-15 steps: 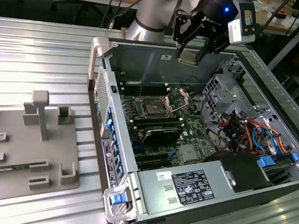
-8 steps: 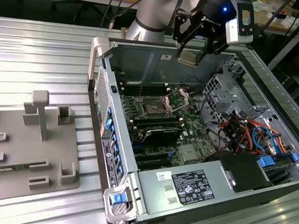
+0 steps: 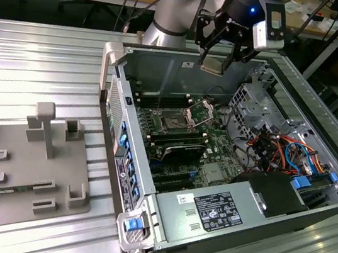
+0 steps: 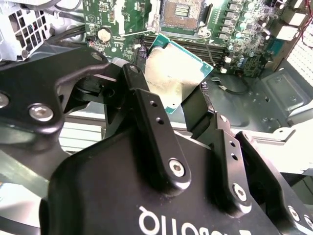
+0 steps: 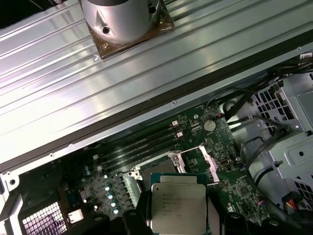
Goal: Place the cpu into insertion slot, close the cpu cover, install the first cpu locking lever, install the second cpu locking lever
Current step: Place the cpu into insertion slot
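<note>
Exterior view, my gripper (image 3: pixel 213 60) clamped on the cpu (image 3: pixel 211 66), chip hanging over the open computer case (image 3: pixel 159 64), well above the bare socket (image 3: pixel 174 125), cpu cover (image 3: pixel 200 111) standing raised beside it

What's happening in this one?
The arm's gripper is shut on the cpu, holding it in the air above the open computer case. The insertion slot on the motherboard below is empty, and the cpu cover stands raised open. The cpu is not yet seated.
</note>
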`<action>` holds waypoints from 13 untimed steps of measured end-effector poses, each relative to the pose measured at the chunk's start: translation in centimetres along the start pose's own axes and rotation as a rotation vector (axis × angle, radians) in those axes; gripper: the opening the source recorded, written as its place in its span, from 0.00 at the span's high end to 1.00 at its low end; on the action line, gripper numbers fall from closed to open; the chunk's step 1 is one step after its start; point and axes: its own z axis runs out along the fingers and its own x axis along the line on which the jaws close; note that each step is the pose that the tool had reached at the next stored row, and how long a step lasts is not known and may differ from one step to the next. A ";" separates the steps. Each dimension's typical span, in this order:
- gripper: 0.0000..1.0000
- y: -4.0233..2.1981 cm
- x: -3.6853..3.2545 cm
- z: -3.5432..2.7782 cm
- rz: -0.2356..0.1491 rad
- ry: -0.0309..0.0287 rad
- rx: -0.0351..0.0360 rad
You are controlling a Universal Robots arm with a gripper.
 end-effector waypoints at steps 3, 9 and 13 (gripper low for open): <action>0.45 -0.04 0.10 0.01 0.011 -0.0010 -0.0002; 0.45 -0.10 0.21 0.03 0.051 -0.0046 -0.0008; 0.45 -0.12 0.27 0.05 0.077 -0.0069 -0.0014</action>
